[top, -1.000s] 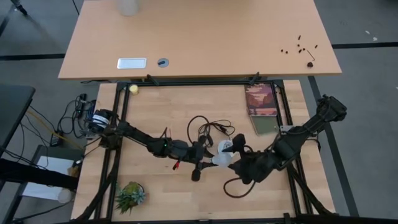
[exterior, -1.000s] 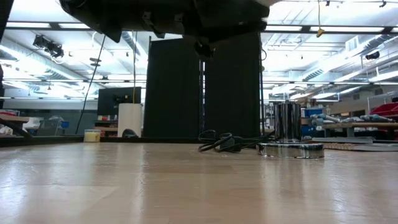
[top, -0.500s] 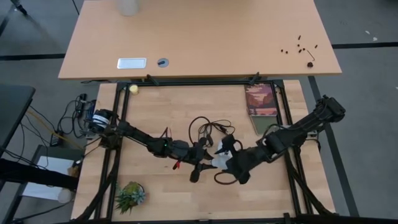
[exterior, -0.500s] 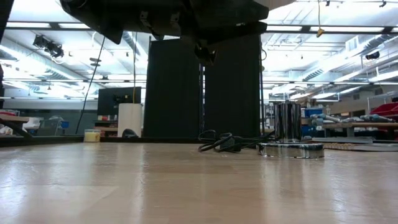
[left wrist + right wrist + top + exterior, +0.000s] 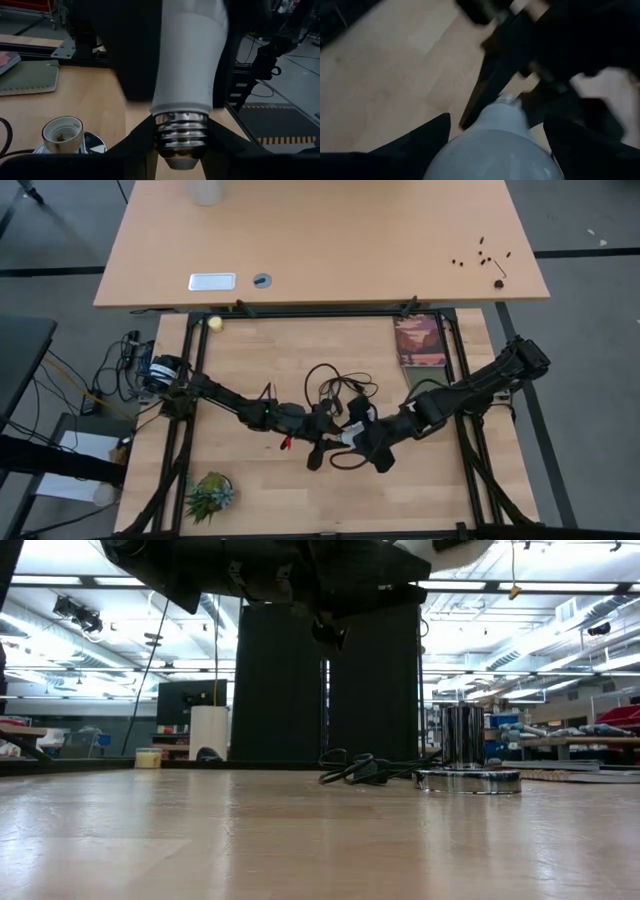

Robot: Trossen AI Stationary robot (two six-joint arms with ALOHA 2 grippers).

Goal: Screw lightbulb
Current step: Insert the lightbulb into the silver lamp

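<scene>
Now the right gripper [image 5: 362, 442] has slid left to meet the left gripper [image 5: 330, 430], whose fingers pinch the bulb's [image 5: 187, 75] screw base while the right apparently cups its globe — a mid-air handover above the socket [image 5: 62, 136].

White lightbulb [image 5: 187, 60], silver threads; black hand [image 5: 181, 150].
</scene>
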